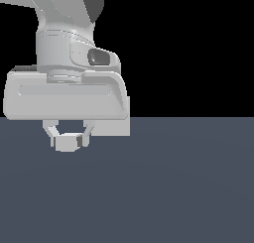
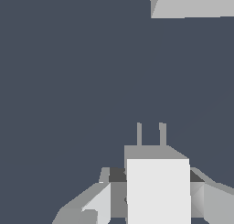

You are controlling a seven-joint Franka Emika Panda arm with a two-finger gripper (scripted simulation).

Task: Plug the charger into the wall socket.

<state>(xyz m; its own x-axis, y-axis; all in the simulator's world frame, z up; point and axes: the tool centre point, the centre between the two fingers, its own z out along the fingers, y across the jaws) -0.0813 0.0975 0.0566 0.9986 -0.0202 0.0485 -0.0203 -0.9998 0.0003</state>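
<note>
Now gripper (image 1: 68, 139) pinches charger (image 2: 157, 186), prongs (image 2: 151, 135) fwd; line up w/ wall socket (image 2: 192, 3) slots before pushing, keep level.

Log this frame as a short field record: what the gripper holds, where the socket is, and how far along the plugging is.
gripper: closed on the charger
charger: off-white block held between the fingers, two grey prongs pointing out ahead
wall socket: only a light grey edge shows in the wrist view; slots not visible; partly visible behind the gripper in the exterior view
gap: bare dark floor lies between prongs and socket
plugged in: not yet
alignment: cannot tell; the socket is mostly out of view
</note>
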